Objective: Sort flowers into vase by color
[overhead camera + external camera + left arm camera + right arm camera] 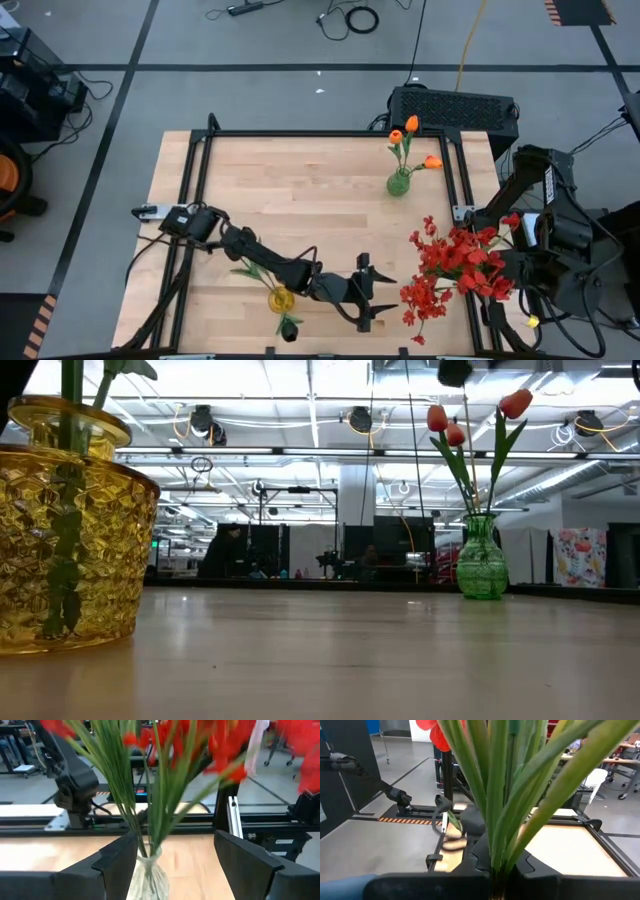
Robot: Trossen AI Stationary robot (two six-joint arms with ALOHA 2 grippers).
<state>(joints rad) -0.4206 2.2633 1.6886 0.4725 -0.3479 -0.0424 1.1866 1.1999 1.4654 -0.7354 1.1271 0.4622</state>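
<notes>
While the left gripper (377, 290) stands wide open, holding nothing, the red flowers (455, 262) rise in front of it (their stems in a clear vase (147, 872) just ahead); the right gripper (495, 885) is clamped on green stems (495, 795).

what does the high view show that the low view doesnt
Only the high view: both arms, the left gripper open at the table's near edge, facing the red flowers, and the right arm at the right edge under that red bunch; also a black bloom by the yellow vase.

Only the low view: the room behind the table, with ceiling lights and a dark figure far off; no gripper shows.

Both: the yellow vase with a green stem in it, the green vase holding orange tulips, and the wooden table.
</notes>
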